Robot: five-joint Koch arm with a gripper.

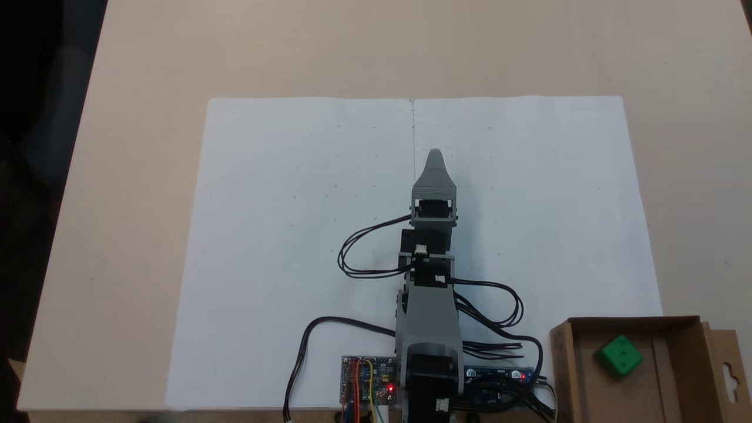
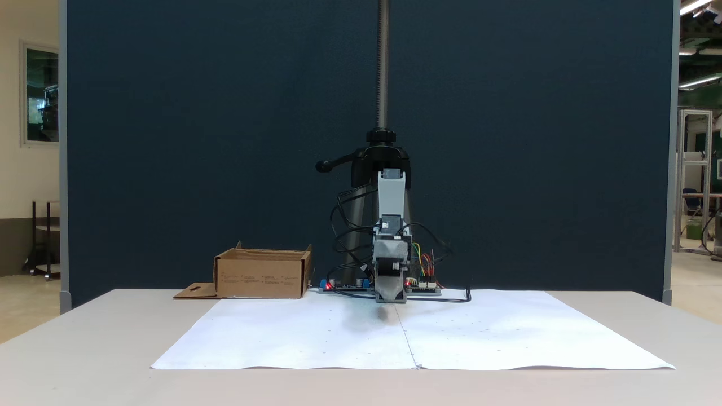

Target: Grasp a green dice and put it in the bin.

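The green dice (image 1: pixel 618 355) lies inside the bin (image 1: pixel 681 382), a shallow brown cardboard box at the lower right of a fixed view. In the other fixed view the bin (image 2: pixel 262 276) stands left of the arm's base and its walls hide the dice. My gripper (image 1: pixel 435 157) stretches out low over the middle of the white paper, far from the bin, holding nothing. Its jaws lie one over the other, so a single grey tip shows. Facing the camera, the gripper (image 2: pixel 391 298) shows no clear gap.
Two white paper sheets (image 1: pixel 294 235) cover the table's centre. Control boards (image 1: pixel 367 379) and looping black cables (image 1: pixel 364 252) sit around the arm's base. The bin's flap (image 1: pixel 728 370) sticks out sideways. A stand pole (image 2: pixel 383 67) rises behind the arm.
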